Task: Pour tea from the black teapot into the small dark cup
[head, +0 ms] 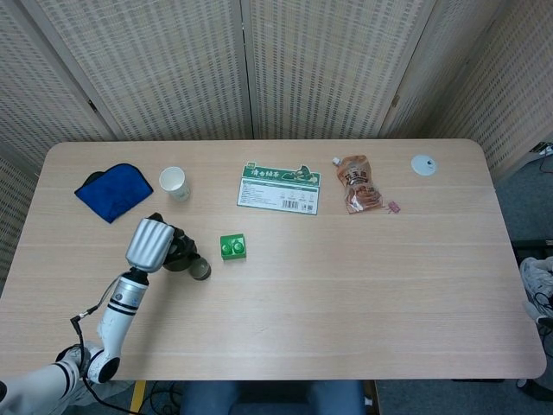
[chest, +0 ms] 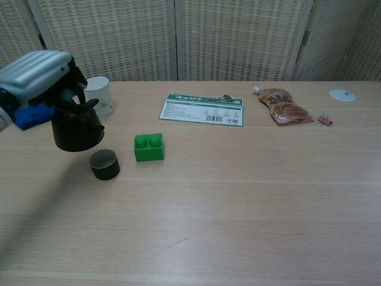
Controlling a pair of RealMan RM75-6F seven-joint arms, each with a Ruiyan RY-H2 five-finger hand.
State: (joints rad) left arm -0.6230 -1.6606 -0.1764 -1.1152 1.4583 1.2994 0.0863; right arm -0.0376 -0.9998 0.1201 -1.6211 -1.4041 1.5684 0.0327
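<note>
The block (head: 232, 247) is set on the desk (head: 346, 294). Left of the block stands the small cup (head: 200, 271), the teapot (head: 177, 251) held just beyond it. Behind the block lies the card (head: 279, 188); the pouch (head: 358, 183) lies behind and right.

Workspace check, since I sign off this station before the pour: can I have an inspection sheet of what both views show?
Surface: wooden table, no spills seen.
Job's things: black teapot lifted off the table, held beside the small dark cup, which stands in front of it.
Clutter: green block, white paper cup, blue cloth, green printed card, brown snack pouch, pink binder clip, white round disc.
Hands: left hand grips the teapot; right hand not in view.
Cables: black cable at the left arm.
Surroundings: woven folding screens behind the table.
</note>
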